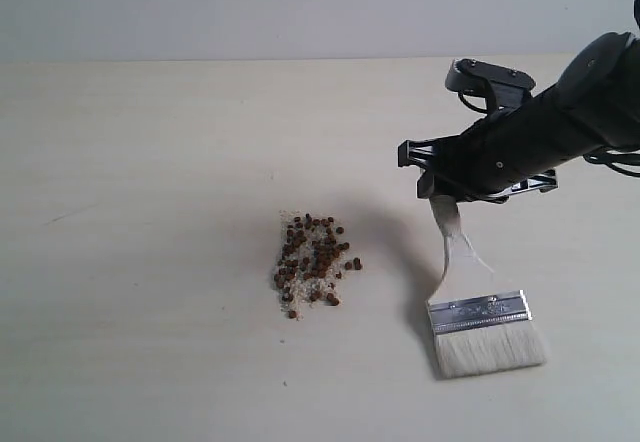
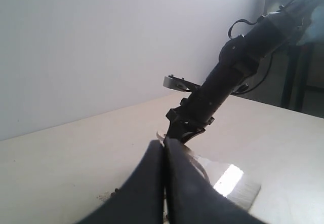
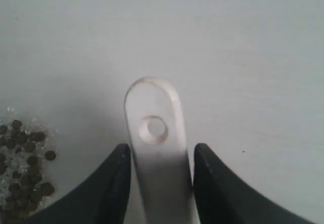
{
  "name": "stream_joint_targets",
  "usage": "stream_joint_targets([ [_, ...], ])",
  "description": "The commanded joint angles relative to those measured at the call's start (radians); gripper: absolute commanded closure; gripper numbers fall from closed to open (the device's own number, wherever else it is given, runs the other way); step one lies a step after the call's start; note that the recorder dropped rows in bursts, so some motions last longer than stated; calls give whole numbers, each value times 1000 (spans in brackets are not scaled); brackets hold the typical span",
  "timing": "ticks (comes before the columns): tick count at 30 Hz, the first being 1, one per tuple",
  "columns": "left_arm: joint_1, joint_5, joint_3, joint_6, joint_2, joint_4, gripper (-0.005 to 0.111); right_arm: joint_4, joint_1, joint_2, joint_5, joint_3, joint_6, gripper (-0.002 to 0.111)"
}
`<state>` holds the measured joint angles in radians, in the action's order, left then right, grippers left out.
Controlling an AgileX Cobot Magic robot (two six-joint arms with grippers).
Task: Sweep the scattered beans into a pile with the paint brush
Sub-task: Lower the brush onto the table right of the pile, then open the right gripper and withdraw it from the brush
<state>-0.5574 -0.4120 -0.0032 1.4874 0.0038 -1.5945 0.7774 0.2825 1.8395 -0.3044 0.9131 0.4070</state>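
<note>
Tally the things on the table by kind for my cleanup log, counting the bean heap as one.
Paint brush: 1
Pile of beans: 1
Robot grippers in view: 2, right gripper and left gripper
Total: 4

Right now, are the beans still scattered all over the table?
No, the beans sit in one small heap on the table, left of the paint brush.

exterior view high over the table (image 1: 150,162), right wrist view low and close, left wrist view looking across the table (all sharing the paint brush (image 1: 478,312))
</note>
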Motion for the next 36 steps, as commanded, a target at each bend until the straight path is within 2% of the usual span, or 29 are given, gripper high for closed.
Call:
stream_joint_targets([
  [1,-1,-3,3,0,-4,-1,107,-38,-6,0,32,1,10,66],
  [9,-1,-3,3,0,-4,-1,107,-55,-6,-11,94,1,6,66],
  [11,-1,-1,3,0,-4,-1,107,-59,-6,-27,94,1,11,69],
  [13,-1,-1,3,0,-4,-1,107,-78,-6,-52,94,1,11,81],
  [16,-1,-1,3,0,-4,-1,107,-81,-6,-105,94,1,11,106],
  [17,-1,-1,3,0,-4,-1,107,-81,-6,-126,101,1,11,108],
  [21,-1,-1,3,0,-4,-1,107,-81,-4,-232,184,-44,18,108],
  [29,-1,-1,3,0,-4,-1,107,-81,-3,-554,451,-323,79,108],
  [36,-1,-1,3,0,-4,-1,107,-55,-3,-931,314,-481,58,108],
])
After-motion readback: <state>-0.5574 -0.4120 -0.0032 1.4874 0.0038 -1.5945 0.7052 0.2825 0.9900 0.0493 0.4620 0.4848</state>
